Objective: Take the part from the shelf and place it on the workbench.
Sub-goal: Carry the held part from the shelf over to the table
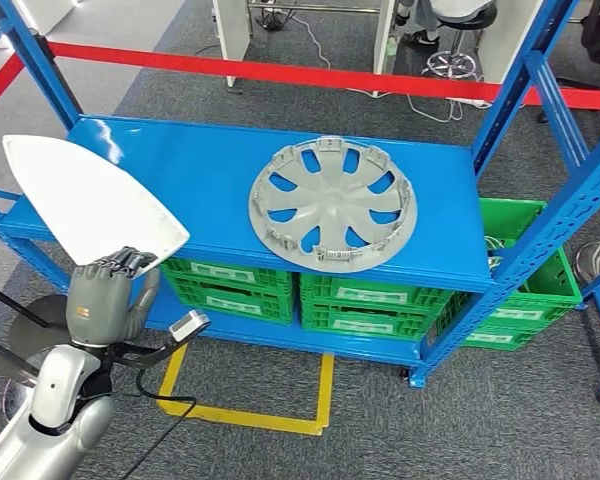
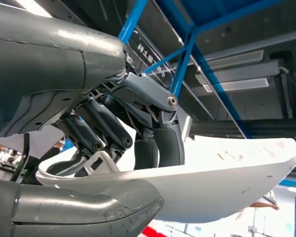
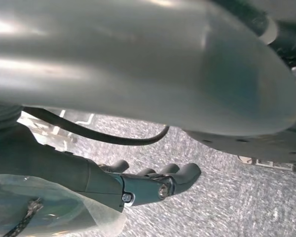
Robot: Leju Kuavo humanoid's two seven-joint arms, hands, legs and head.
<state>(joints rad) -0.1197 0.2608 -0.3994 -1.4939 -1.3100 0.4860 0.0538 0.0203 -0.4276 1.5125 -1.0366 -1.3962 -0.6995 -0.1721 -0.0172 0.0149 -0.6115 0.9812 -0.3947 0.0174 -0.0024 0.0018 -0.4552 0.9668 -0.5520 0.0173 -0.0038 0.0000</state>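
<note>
Blue shelf; left hand grips white part.

My left robot hand grips a white, pointed panel by its near edge, holding it up over the left end of the blue shelf. A grey wheel cover lies flat toward the shelf's right end, near the front edge. Green crates sit on the lower level beneath. Yellow tape marks the grey floor in front.
</note>
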